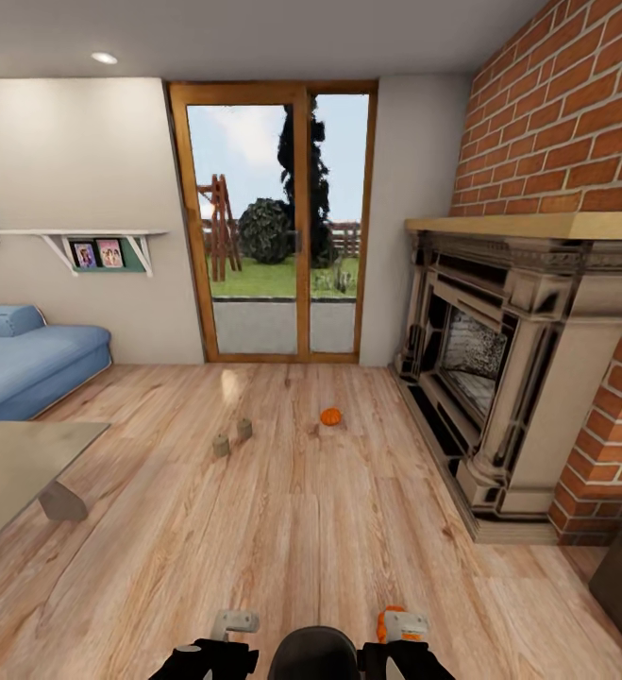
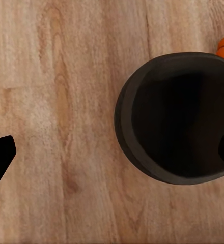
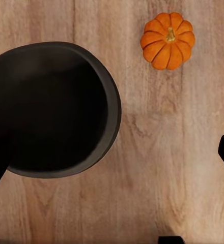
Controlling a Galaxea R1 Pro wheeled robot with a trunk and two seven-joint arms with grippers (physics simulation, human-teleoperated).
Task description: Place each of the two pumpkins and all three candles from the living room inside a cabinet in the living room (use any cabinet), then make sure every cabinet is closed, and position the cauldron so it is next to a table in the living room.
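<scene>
Pumpkins come first in judgement: small, rigid and ribbed, they probably weigh little, and the rounded flanks could slip, so pinching across the widest part of the body, below the stem, seems safest. One pumpkin [image 1: 330, 416] sits on the plank floor [image 1: 282, 529] at about 12 o'clock from the robot, well ahead, orange with a dark stub on top. A second pumpkin [image 3: 167, 40] lies near the cauldron [image 3: 51, 109], at roughly 1 o'clock from it in the right wrist view; its segments are clean and even, its stem short and yellowish.

Two candles [image 1: 231, 437] stand just beside each other at about 11 o'clock on the floor, stubby beige-grey cylinders; they look stiff and light, easy to clamp around the sides. The third candle I cannot place.

The cauldron, a dark round pot with a thick rim, sits on the floor directly below the robot, between both arms; it likely weighs more, and the rim is the obvious hold.

The left tool [image 2: 112, 155] is spread wide and empty, dark fingertips at the view's edges. The right tool [image 3: 112, 155] is likewise released, gripping nothing.

The grey bench [image 1: 18, 472] is at 9 o'clock, the stone fireplace [image 1: 499, 368] at 2 o'clock.
</scene>
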